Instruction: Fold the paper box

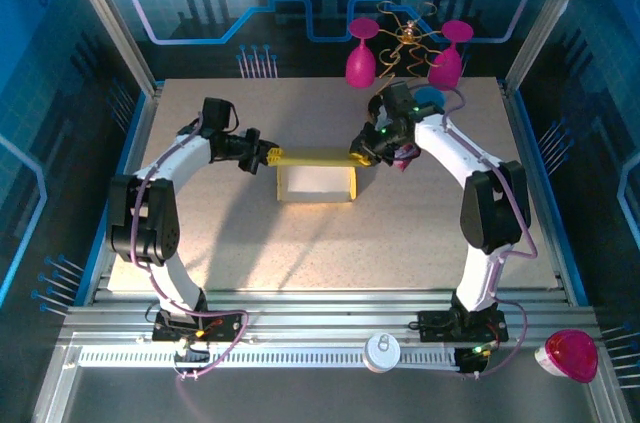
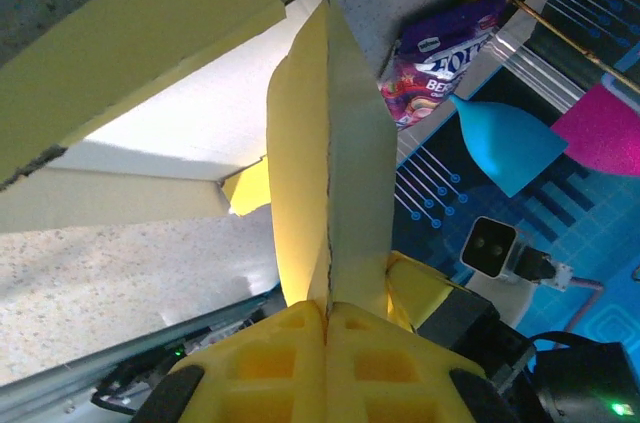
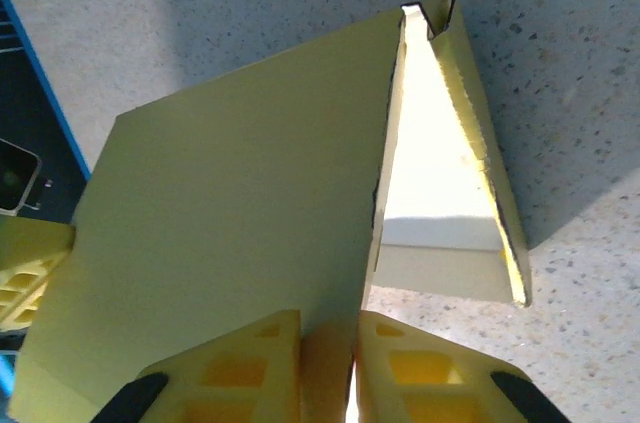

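The yellow paper box [image 1: 316,183] stands mid-table as a shallow open rectangle with a pale inside. Its far wall is raised as a narrow yellow strip between the two grippers. My left gripper [image 1: 274,157] is shut on the strip's left end. In the left wrist view the folded flap [image 2: 325,173] runs straight up out of the closed gripper [image 2: 327,318]. My right gripper [image 1: 355,156] holds the strip's right end. In the right wrist view a broad panel [image 3: 230,203] is pinched between the fingers of the gripper [image 3: 328,338], with the box's open corner to its right.
Two pink goblets [image 1: 361,58] [image 1: 448,61] and a gold wire ornament [image 1: 408,38] stand along the back edge. A blue cup [image 1: 430,98] and a purple snack packet [image 2: 440,58] sit just behind my right gripper. Bare table lies in front of the box.
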Robot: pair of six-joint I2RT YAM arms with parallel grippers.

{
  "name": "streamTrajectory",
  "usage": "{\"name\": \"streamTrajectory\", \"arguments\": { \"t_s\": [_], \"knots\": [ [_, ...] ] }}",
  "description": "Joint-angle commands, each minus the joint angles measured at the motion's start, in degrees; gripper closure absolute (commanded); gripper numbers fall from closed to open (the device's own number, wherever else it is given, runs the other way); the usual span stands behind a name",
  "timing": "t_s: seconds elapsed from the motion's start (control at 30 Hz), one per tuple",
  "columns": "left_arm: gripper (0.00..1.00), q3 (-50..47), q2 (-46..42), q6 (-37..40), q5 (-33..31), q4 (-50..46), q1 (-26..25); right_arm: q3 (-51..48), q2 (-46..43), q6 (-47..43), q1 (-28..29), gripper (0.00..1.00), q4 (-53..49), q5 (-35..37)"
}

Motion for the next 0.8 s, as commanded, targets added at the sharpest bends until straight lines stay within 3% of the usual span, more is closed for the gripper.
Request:
{"name": "streamTrajectory", "arguments": {
  "t_s": [0.0,0.23,0.77],
  "knots": [
    [0.92,-1.7,1.5,4.9,0.5,-1.5,0.2,-0.5,0.9,-4.8,2.3,0.82,-1.5,2.2],
    [0.71,-3.1,2.6,11.3,-1.3,-6.5,0.3,-1.2,1.8,-7.4,4.2,0.81,-2.6,5.6],
    [0.56,1.3,4.1,26.4,-10.4,-21.5,0.1,-3.1,3.3,-11.3,5.9,0.82,-4.3,11.5]
  ]
}}
